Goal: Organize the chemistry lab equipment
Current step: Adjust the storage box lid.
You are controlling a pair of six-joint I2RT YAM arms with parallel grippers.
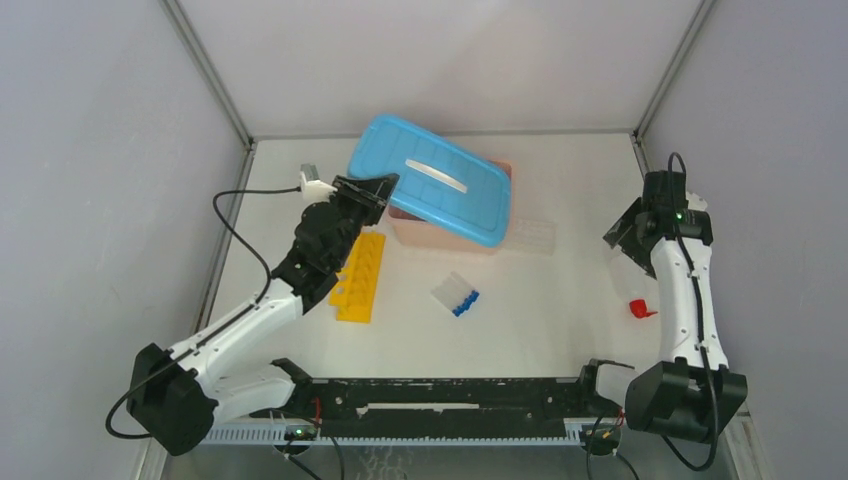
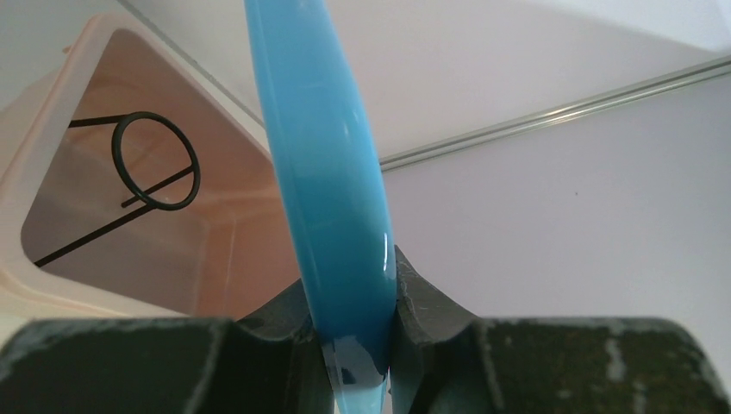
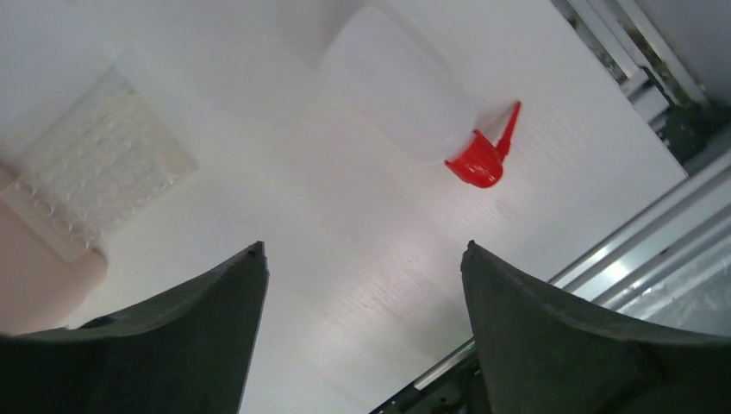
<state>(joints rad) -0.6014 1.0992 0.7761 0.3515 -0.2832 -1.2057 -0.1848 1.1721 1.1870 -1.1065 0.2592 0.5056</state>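
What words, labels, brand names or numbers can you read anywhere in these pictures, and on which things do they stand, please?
None: no readable text shows in any view.
The light blue plastic lid, the yellow plastic rack with round holes, the small clear blue-capped tubes, the small clear moulded tray and the white squeeze bottle with a red cap bear no visible print.

Table [image 1: 560,340] bears yellow rack [image 1: 360,277], blue-capped tubes [image 1: 456,296], clear tray [image 1: 530,236], bin [image 1: 440,237], perhaps a bottle [image 3: 414,103].

Rack [image 1: 360,278] left of tubes [image 1: 457,296]; tray [image 1: 530,236] just right of bin [image 1: 415,236]; wire ring [image 2: 164,183] in bin; lid [image 1: 430,200] over bin
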